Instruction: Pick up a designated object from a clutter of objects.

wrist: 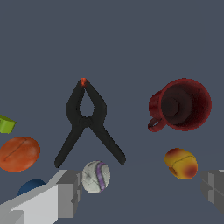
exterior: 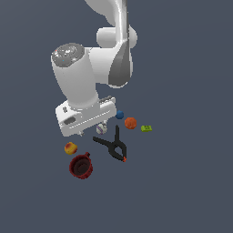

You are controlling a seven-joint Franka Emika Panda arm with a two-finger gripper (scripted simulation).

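The designated object, a yellow ball with red-orange patches (exterior: 70,148) (wrist: 180,163), lies on the floor next to the dark red mug (exterior: 81,165) (wrist: 181,105). My gripper (exterior: 92,129) (wrist: 140,190) hangs above the clutter of objects, open and holding nothing. In the wrist view its fingers (wrist: 65,194) stand wide apart, and the yellow ball sits nearer the other finger, untouched. A whitish-purple ball (exterior: 101,129) (wrist: 96,176) lies close to the first finger.
A black spring clamp (exterior: 112,145) (wrist: 87,124) lies between the mug and the balls. An orange ball (exterior: 130,123) (wrist: 19,153), a blue ball (exterior: 119,114) (wrist: 30,187) and a green block (exterior: 146,128) (wrist: 6,124) lie beyond it.
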